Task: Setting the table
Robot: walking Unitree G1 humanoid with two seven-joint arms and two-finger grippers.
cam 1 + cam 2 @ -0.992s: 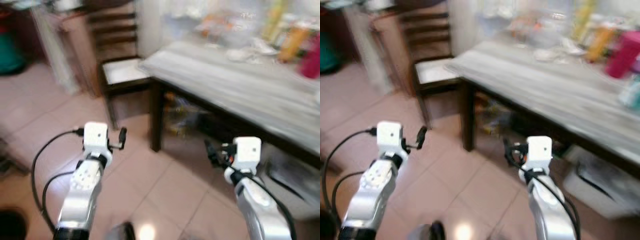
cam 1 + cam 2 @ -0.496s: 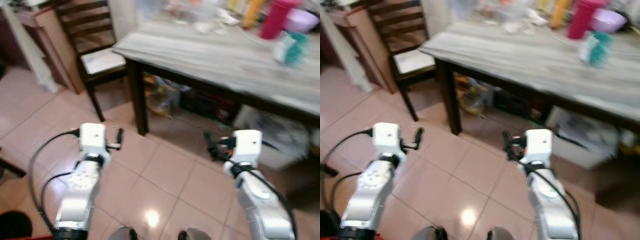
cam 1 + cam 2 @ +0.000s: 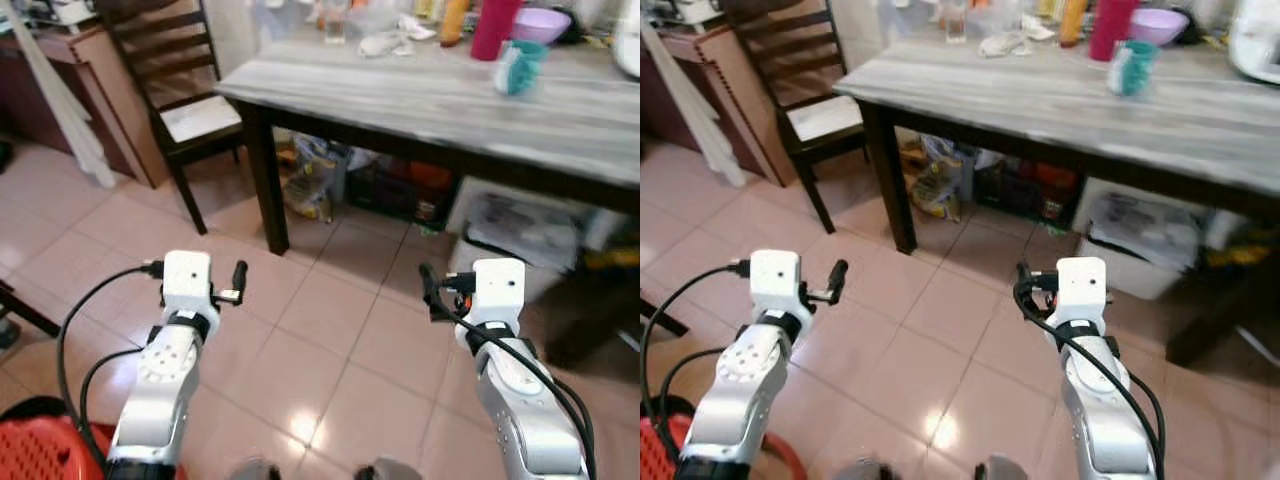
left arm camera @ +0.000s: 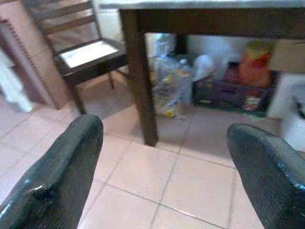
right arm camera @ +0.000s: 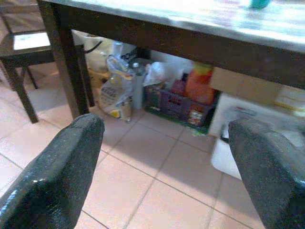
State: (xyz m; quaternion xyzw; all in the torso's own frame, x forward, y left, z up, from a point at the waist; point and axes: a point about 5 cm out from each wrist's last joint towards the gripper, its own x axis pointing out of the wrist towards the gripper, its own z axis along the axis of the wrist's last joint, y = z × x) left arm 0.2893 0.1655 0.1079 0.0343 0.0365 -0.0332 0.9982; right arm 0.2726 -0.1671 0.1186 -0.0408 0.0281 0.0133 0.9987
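Across the pinkish tiled floor (image 3: 330,340) stands a long table (image 3: 420,95) with a grey, wood-grained top and dark legs, its near corner leg planted just ahead of the robot. A dark wooden chair (image 3: 190,110) with a pale seat sits at the table's left end, and beside it a brown cabinet (image 3: 95,90) stands against the wall. Under the table things are crowded together: a white storage box (image 3: 525,235) to the right, a dark crate (image 3: 395,195) in the middle, and yellowish plastic bags (image 3: 310,185) near the leg.

Both silver arms are held out at about tabletop height, well short of the table. The left gripper (image 4: 164,157) has its two black fingers (image 4: 62,167) spread wide apart with nothing between them, looking toward the table leg and the chair. The right gripper (image 5: 167,162) is likewise spread wide and empty, aimed at the clutter under the table.

On the tabletop's far side sit the smaller things: a pink bottle (image 3: 492,18) and a lilac bowl (image 3: 540,22) next to it, a teal cup (image 3: 518,68) nearer the middle and blurred, a crumpled white cloth (image 3: 385,40), a small glass (image 3: 335,25), and an orange bottle (image 3: 455,15). A red basket (image 3: 40,450) shows at the robot's lower left, by the left arm.
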